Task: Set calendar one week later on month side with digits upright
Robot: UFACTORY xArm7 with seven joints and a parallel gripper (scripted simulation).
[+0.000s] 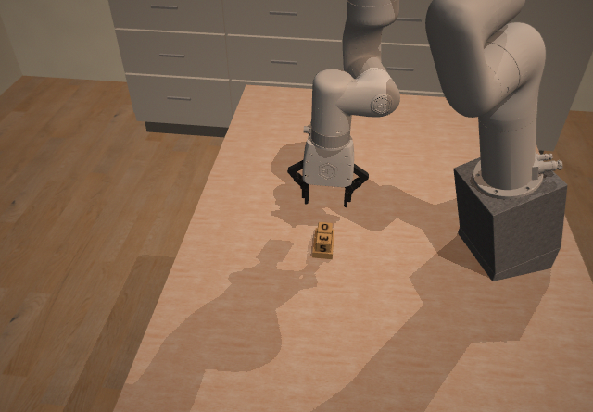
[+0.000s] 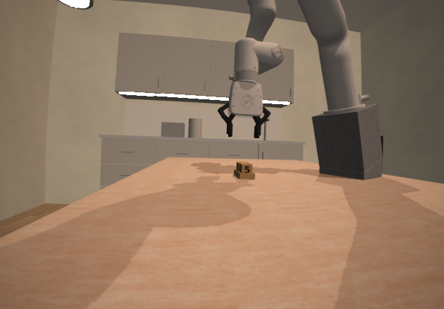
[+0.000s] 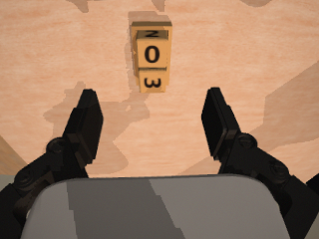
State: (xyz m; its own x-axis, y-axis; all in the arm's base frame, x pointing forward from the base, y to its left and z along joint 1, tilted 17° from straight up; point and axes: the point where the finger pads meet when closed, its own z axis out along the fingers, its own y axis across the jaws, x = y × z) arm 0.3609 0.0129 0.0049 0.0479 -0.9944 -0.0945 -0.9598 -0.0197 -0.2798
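My gripper [image 1: 326, 204] [image 2: 243, 136] [image 3: 152, 103] is wide open and empty, well above the tray. The small wooden tray [image 1: 321, 255] [image 2: 247, 177] [image 3: 151, 23] stands on the table with two cubes in a row in it. The cube farther from the top camera [image 1: 324, 227] [image 3: 152, 54] has a 0 on top; a foreshortened dark digit shows on its far end face in the wrist view. The nearer cube [image 1: 323, 238] [image 2: 246, 169] [image 3: 152, 83] has a 3 lying sideways on top and an upright 5 on its end face. The long-side digits and the month's name are not readable.
The arm's dark base block [image 1: 510, 226] [image 2: 340, 148] stands to the right of the tray on the table [image 1: 363, 302] [image 2: 286, 244]. Kitchen drawers [image 1: 283, 39] stand behind the table. Shadows of the arm fall around the tray.
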